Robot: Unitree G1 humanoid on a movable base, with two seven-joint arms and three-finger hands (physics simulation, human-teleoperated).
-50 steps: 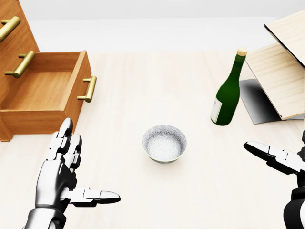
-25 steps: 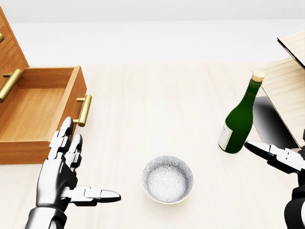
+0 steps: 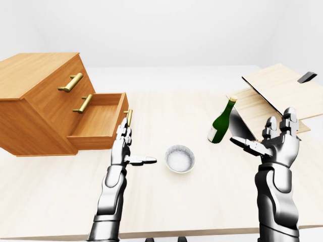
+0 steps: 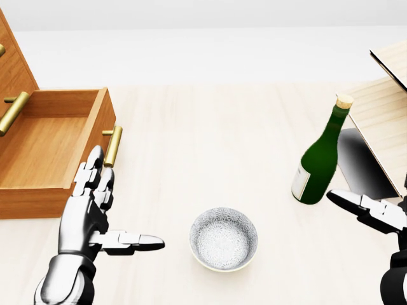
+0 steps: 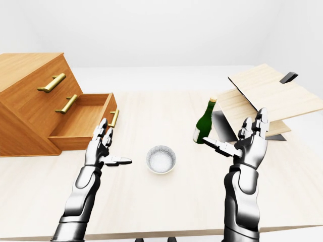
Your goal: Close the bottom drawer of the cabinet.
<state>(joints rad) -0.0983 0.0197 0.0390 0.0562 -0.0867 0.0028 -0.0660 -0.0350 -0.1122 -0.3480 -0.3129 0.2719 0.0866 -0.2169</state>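
Wooden bottom drawer (image 4: 51, 143) stands pulled out, its brass handle (image 4: 112, 147) just above my nearer left hand (image 4: 89, 213), fingers (image 4: 94, 166) released.

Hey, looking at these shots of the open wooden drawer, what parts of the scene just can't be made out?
- Wooden cabinet: head view's left edge cuts it off.
- Open bottom drawer: its brass handle is partly covered by the left hand in the left-eye view; contact cannot be judged.
- Green glass bottle: label too small to read.
- Right hand: head view's right edge cuts it off.
- Pale wooden boards: what props them is hidden underneath.
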